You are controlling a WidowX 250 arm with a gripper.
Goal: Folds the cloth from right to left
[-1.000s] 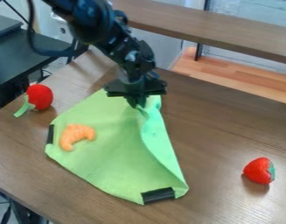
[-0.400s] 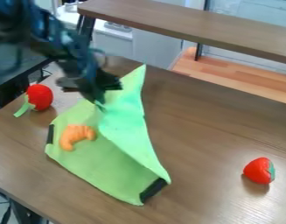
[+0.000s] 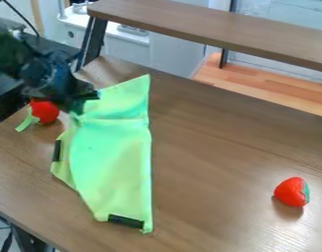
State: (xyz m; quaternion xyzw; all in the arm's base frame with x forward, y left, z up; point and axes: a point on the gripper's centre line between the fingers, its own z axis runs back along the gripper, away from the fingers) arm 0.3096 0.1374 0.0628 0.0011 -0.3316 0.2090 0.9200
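A green cloth (image 3: pixel 117 189) is pinched at its edge by the claw (image 3: pixel 76 109), with its folded flap (image 3: pixel 104 147) spread below and to the right. The fold appears mostly made; settling and release are left to be done.

Red veg (image 3: pixel 47 114), strawb. (image 3: pixel 291 192) on tbl (image 3: pixel 215 152)

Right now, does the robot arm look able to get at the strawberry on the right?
Probably not straight away: the tool seems to be gripping the upper left of the cloth, well away from the strawberry. Once it lets go, the way looks free, with nothing standing between them.
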